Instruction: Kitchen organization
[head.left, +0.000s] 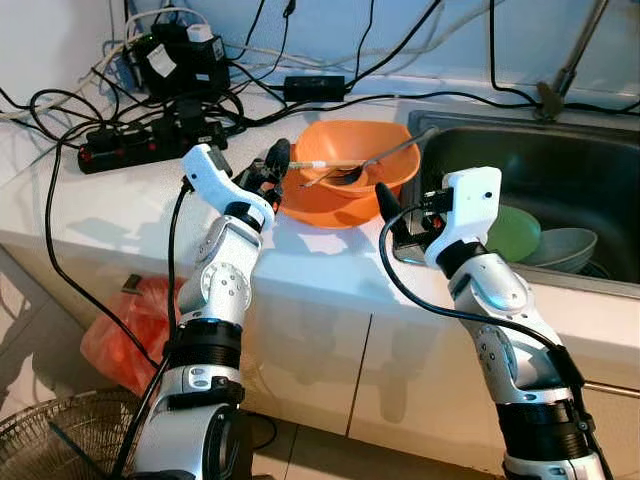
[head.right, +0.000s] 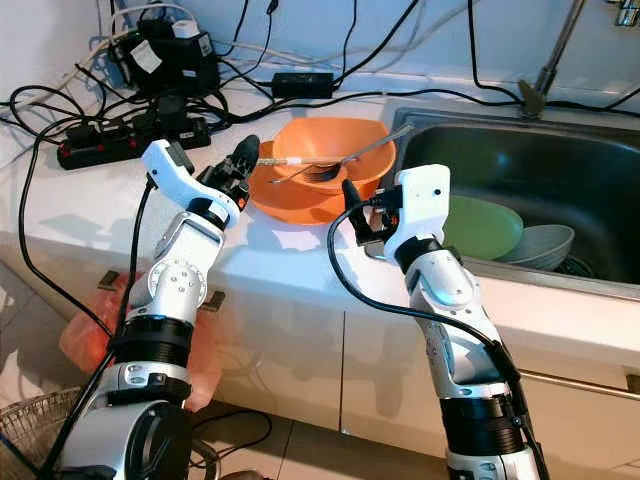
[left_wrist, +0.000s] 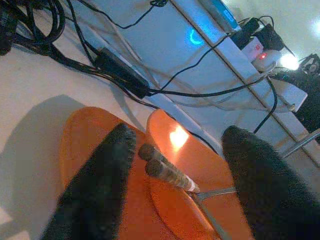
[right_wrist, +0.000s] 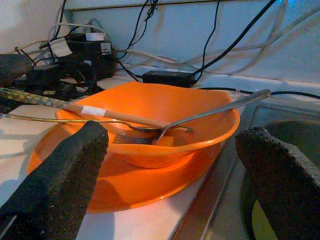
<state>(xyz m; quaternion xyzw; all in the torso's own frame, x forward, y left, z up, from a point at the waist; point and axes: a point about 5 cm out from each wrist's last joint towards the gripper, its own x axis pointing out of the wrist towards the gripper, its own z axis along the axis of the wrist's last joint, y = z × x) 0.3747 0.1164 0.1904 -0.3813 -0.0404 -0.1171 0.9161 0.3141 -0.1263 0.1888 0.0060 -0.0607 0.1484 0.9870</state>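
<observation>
Both arms are built of silver-grey jointed segments with round screw-studded joint housings and ribbed black collars low down. Each wrist ends in a white boxy housing. The left gripper (head.left: 272, 168) and the right gripper (head.left: 392, 215) each carry 2 long black fingers with a rough, foam-like surface. A black cable loops loosely beside each arm.

no text can be read — the white labels on the black adapter (head.left: 182, 60) at the back of the tabletop (head.left: 110, 205) are too small and blurred, and the pale band on the chopsticks (right_wrist: 90, 111) carries no legible print.
</observation>
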